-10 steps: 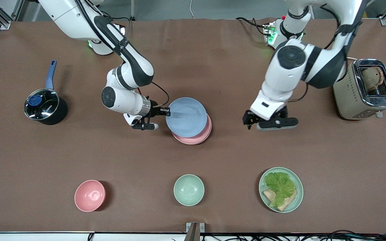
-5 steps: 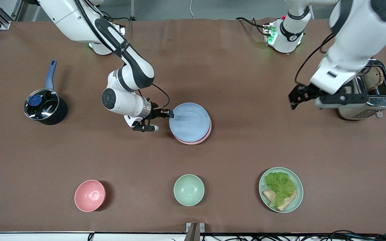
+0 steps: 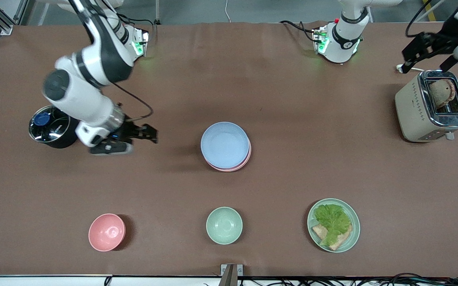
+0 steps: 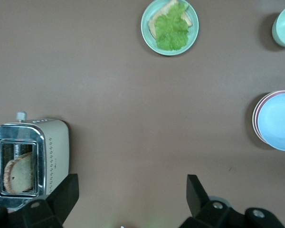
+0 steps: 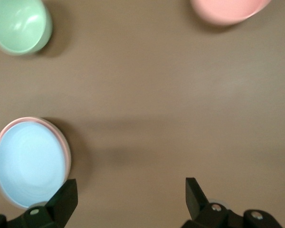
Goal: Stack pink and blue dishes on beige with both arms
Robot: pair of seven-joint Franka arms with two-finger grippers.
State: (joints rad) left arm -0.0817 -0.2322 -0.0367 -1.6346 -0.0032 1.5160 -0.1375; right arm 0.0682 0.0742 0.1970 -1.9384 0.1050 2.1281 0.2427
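The pale blue plate (image 3: 225, 143) lies on the pale pink plate (image 3: 232, 169) at the table's middle, with only a crescent of pink rim showing. The beige plate is hidden or out of view. My right gripper (image 3: 150, 134) hangs open and empty over bare table between the black pot and the stack. The right wrist view shows that gripper (image 5: 131, 194) with its jaws wide apart and the blue plate (image 5: 31, 161) off to one side. My left gripper (image 3: 412, 53) is raised over the table's corner next to the toaster. In its own wrist view the left gripper (image 4: 131, 192) is open and empty, and the stack (image 4: 278, 121) is at that picture's edge.
A toaster (image 3: 431, 105) with a bread slice stands at the left arm's end. A black pot (image 3: 52, 127) with a blue handle stands at the right arm's end. Nearer the camera are a pink bowl (image 3: 107, 232), a green bowl (image 3: 224, 225) and a green plate (image 3: 352, 238) with lettuce and bread.
My right gripper has let go of the blue plate, which settled squarely on the pink one, and has drawn back toward the pot. My left arm has swung away past the toaster.
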